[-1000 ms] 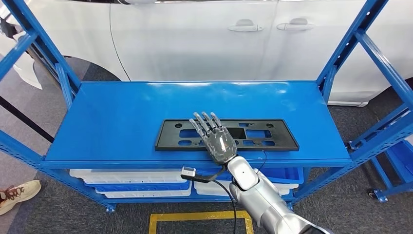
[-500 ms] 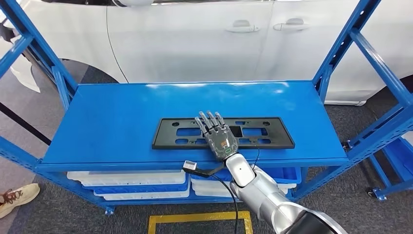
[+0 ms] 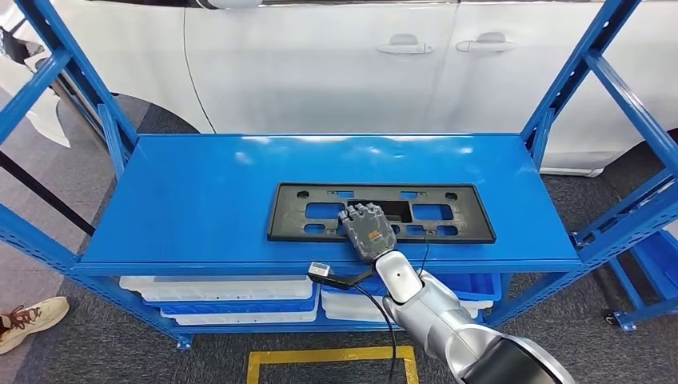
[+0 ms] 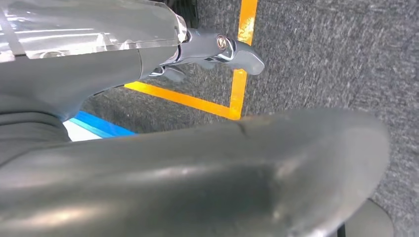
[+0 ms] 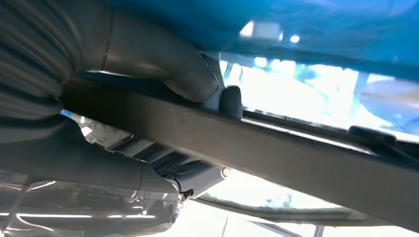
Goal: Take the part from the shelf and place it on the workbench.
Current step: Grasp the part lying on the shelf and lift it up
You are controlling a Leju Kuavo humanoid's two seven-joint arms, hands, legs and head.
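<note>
Near edge held up off shelf [image 3: 200, 200], part [image 3: 448, 232] under curled right robot hand [image 3: 368, 230].

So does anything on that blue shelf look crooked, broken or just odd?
Nothing stands out. The black part is tilted, its near side raised off the blue shelf, near its front edge, with the right hand curled over its near rail. It looks undamaged.

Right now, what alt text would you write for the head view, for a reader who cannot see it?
The robot's right hand curls its fingers over the near edge of a flat black part tilted up off a blue shelf. A white car stands behind the shelf, and white bins sit on the level below.
</note>
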